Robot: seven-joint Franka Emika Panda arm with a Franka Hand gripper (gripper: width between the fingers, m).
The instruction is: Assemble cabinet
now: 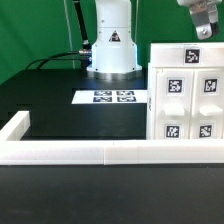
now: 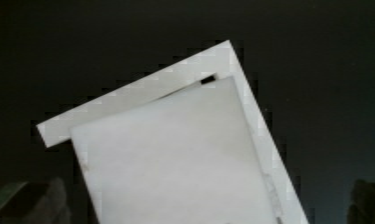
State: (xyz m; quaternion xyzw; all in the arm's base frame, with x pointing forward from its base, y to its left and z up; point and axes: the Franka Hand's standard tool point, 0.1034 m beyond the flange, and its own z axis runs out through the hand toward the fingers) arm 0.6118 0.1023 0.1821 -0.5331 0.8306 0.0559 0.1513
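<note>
Black tabletop [image 1: 60, 105] fills the exterior view, backed by a green wall, with a low white rail frame [image 1: 90, 152] running along the near edge and turning back at the view's left. At the rear the robot base [image 1: 112, 45] stands on the table with dark cables trailing toward the view's left. Just in front of it the marker board [image 1: 112, 97] lies flat, showing its printed tags. The cabinet [image 1: 186, 95] stands upright at the view's right, close against the rail frame, its front set with small white panels that each carry a black-and-white square tag; one more tag sits on the upper band of its front. The gripper [image 1: 205, 28] hangs above the cabinet's top at the upper right corner of the view, apart from it and partly cut off by the picture's edge, holding nothing; its fingers look parted, though so little of them shows that this is only just readable.

Dark table surrounds everything in the wrist view. The cabinet [image 2: 175, 150] appears here as a large plain white slab with the low white rail frame behind it and a small dark gap between them near one corner. Blurred dark fingertips [image 2: 33, 203] show at the picture's edges, set wide apart and touching nothing.
</note>
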